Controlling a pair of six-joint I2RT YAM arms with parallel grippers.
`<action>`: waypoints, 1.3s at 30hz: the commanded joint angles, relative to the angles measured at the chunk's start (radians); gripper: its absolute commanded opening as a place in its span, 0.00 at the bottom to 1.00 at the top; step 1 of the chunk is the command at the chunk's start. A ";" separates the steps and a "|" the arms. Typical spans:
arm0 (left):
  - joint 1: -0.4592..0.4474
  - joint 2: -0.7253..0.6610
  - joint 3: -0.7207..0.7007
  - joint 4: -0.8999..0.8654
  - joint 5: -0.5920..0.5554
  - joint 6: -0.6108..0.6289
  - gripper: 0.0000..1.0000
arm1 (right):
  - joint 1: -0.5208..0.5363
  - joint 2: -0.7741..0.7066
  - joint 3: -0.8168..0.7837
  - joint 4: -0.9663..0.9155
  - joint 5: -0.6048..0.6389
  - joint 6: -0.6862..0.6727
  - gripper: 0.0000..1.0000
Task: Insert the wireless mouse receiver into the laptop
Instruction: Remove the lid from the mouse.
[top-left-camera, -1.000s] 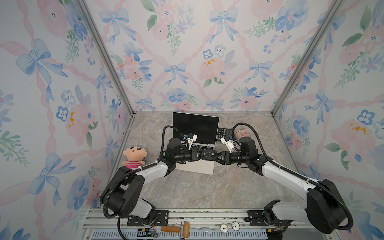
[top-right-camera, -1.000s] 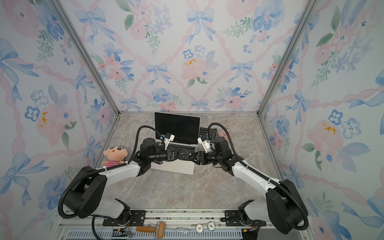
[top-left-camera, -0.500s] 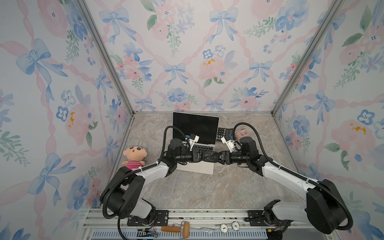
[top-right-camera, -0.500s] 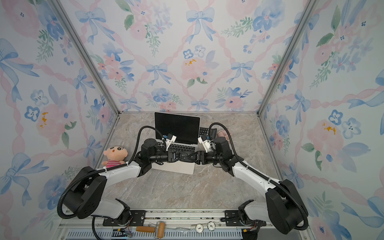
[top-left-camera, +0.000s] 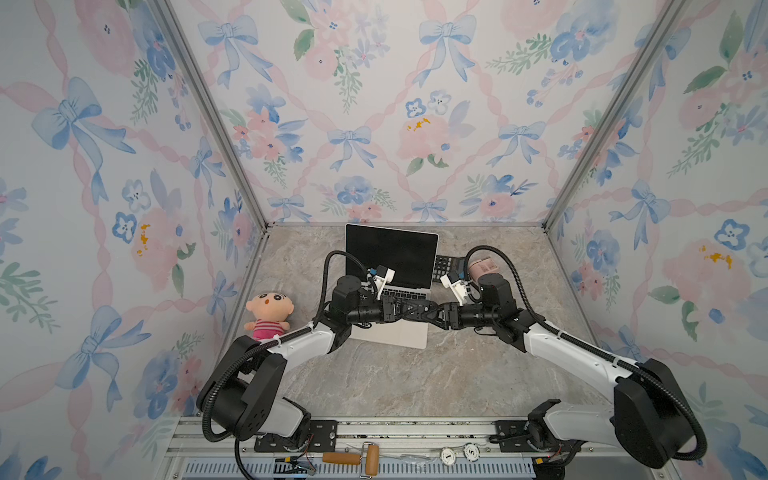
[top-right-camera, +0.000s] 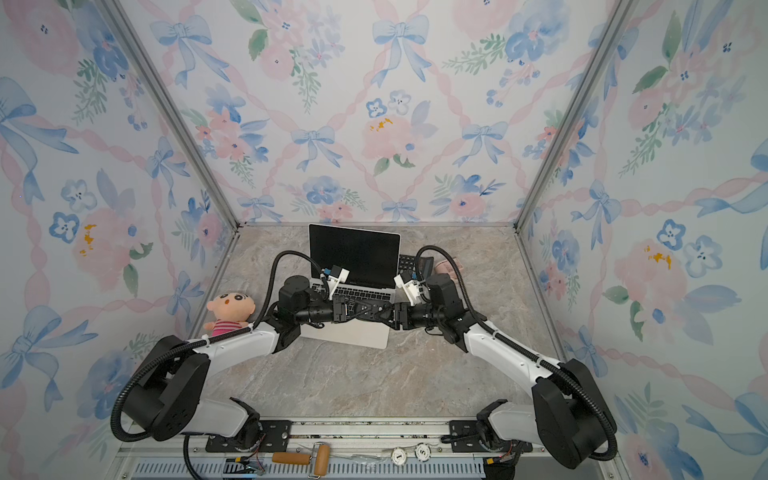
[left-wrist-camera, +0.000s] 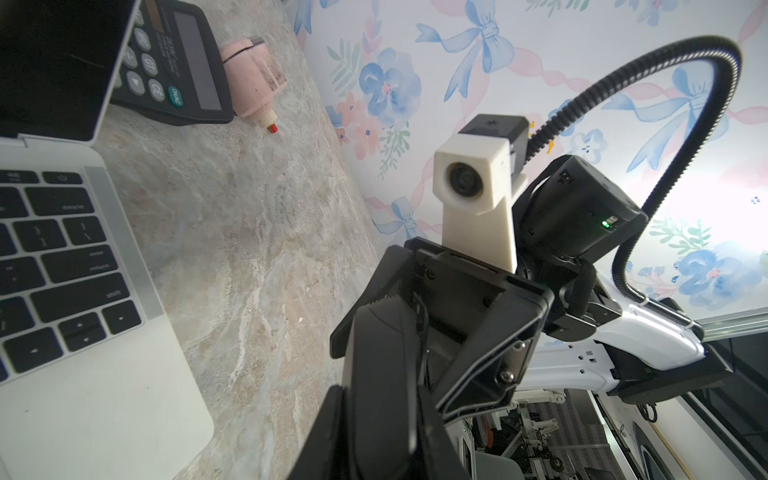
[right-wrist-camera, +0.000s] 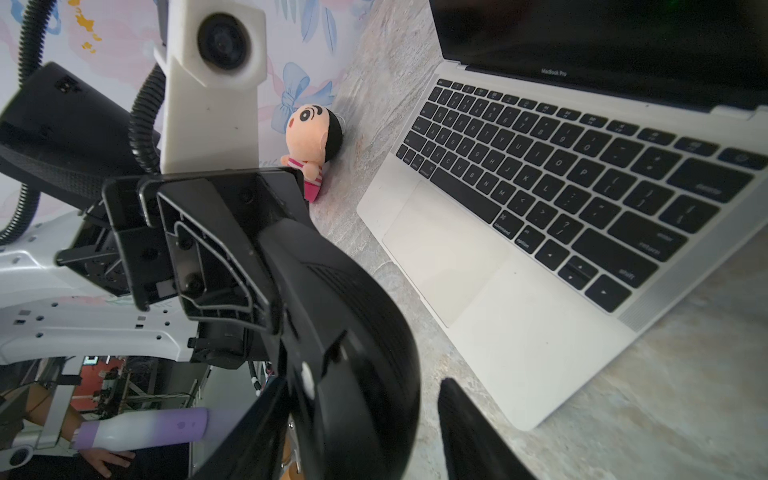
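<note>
The left arm (top-left-camera: 299, 343) and the right arm (top-left-camera: 569, 347) share one livery: glossy white link shells between matte black joint housings (top-left-camera: 642, 409). The shells are dotted with small dark fastener holes (left-wrist-camera: 589, 354). A ribbed black cable conduit (left-wrist-camera: 702, 43) arcs from each wrist. There, too, sits a blocky white printed camera mount (left-wrist-camera: 478, 183) with a round dark lens, beside a black motor casing (left-wrist-camera: 577, 208) showing a small green light (left-wrist-camera: 606, 224). Black base brackets (top-left-camera: 513, 432) sit at the foot of each arm.

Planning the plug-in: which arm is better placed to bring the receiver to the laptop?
Right, tentatively: the left gripper is closed on the black mouse, above the laptop; the right gripper faces it with jaws apart, empty-looking. The receiver is hidden.
</note>
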 joint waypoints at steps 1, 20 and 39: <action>0.006 -0.028 0.003 0.035 0.023 0.002 0.00 | -0.008 -0.019 -0.008 -0.035 0.024 -0.001 0.45; 0.020 0.003 -0.014 0.025 0.005 0.020 0.00 | -0.054 -0.154 -0.037 -0.070 0.029 0.021 0.26; 0.041 0.083 -0.032 0.013 -0.002 0.078 0.00 | -0.106 -0.155 0.010 -0.233 0.094 -0.055 0.08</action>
